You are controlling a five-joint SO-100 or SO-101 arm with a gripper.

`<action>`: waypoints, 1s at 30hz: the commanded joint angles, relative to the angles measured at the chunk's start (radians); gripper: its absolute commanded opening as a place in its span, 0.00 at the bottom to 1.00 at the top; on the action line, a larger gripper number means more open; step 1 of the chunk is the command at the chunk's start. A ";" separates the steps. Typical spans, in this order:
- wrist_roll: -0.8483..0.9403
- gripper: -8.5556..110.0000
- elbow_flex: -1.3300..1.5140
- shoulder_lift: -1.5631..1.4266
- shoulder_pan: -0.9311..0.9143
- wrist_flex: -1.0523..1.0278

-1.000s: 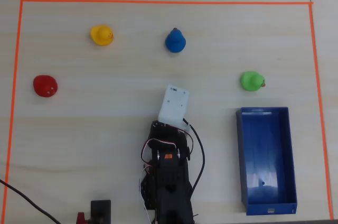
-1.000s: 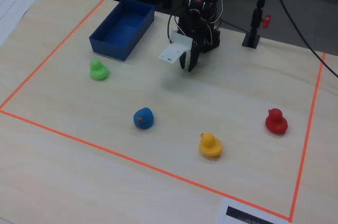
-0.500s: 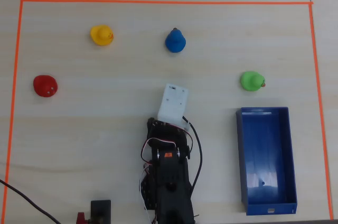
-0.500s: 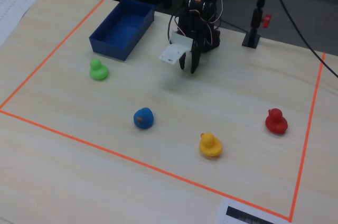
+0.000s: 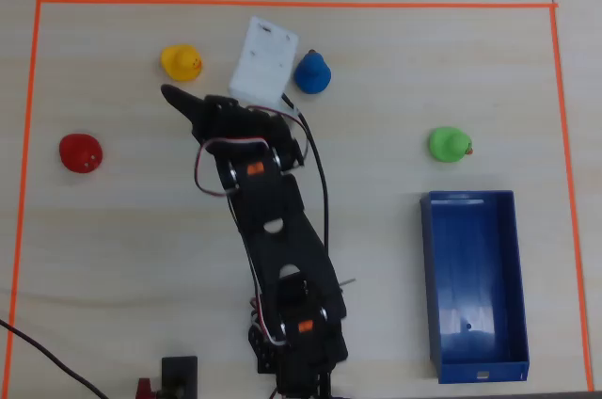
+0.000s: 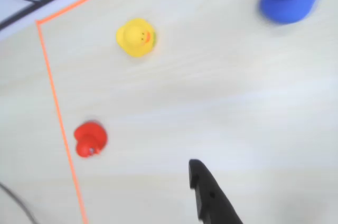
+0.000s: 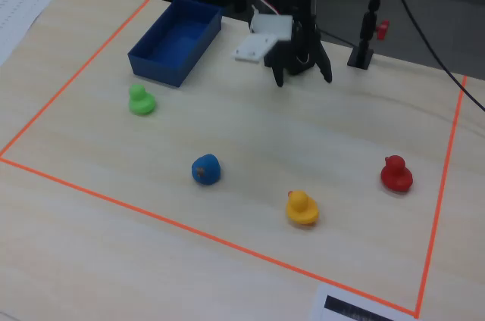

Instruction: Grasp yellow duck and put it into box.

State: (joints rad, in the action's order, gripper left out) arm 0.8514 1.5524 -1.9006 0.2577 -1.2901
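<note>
The yellow duck [image 5: 181,62] stands on the table near the top left in the overhead view. It also shows in the wrist view [image 6: 136,37] and in the fixed view [image 7: 301,207]. My gripper [image 5: 209,88] hangs above the table just below and right of the duck, open and empty. In the fixed view [image 7: 302,76] its two black fingers stand apart. Only one black finger [image 6: 208,195] enters the wrist view, at the bottom. The dark-blue box [image 5: 428,277] lies empty at the lower right, far from the duck, and shows in the fixed view [image 7: 155,66].
A red duck [image 5: 80,152] sits left, a blue duck [image 5: 312,72] beside the white camera mount [image 5: 263,60], a green duck [image 5: 449,145] above the box. Orange tape [image 5: 282,4] borders the work area. A black stand [image 7: 362,56] is by the arm's base.
</note>
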 commanded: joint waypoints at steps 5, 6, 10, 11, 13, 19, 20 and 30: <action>-0.101 0.49 -0.242 0.538 0.074 0.071; -0.104 0.49 -0.268 0.575 0.077 0.074; -0.132 0.49 -0.374 0.683 0.083 0.094; -0.144 0.49 -0.405 0.703 0.084 0.098; -0.169 0.49 -0.460 0.730 0.087 0.109; -0.175 0.49 -0.552 0.805 0.077 0.149; -0.170 0.49 -0.552 0.815 0.075 0.156; -0.149 0.49 -0.494 0.862 0.055 0.325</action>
State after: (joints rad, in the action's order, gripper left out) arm 0.6842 1.0630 -1.0247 0.3298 -1.0048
